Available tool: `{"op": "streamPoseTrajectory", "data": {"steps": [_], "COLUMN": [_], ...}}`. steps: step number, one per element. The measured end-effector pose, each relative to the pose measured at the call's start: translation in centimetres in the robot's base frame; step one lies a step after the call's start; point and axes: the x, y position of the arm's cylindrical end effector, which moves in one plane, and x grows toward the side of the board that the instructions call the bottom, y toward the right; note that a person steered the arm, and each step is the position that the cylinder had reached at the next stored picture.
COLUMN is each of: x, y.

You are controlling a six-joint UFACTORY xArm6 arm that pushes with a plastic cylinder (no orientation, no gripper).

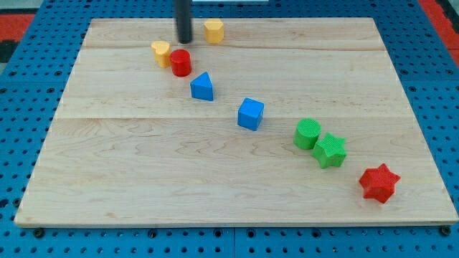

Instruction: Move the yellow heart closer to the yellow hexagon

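**Eight blocks on a wooden board, with the rod at the view's top**

One wooden board [143,179] lies on a blue perforated surface [29,72]. It carries eight blocks: two yellow, two red, two blue and two green.

Yellow pair: the yellow heart [161,52] sits near the view's top left, touching or just beside the red cylinder [180,62] at its lower right. The yellow hexagon [213,30] stands near the board's top edge, to the right of the heart and apart from it.

My tip [184,41] stands on the board between the two yellow blocks, just above the red cylinder; whether it touches any block cannot be told. The tool is a plain dark rod with nothing to open or close, and it holds nothing.

The other blocks run diagonally toward the view's bottom right: one blue triangular block [203,87], one blue cube [251,113], one green cylinder [308,133] touching one green star [330,150], and one red star [379,183] near the board's right edge.
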Motion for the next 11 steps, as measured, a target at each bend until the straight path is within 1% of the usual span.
{"op": "streamPoseTrajectory", "data": {"steps": [1, 2, 3, 4, 5, 7, 8, 9, 11], "x": [3.1, 9.1, 7.9, 5.0, 2.7, 0.4, -0.1, -0.1, 0.1], "y": [-6.5, -6.2, -1.2, 0.3, 3.4, 2.3, 7.6, 9.1, 9.4]}}
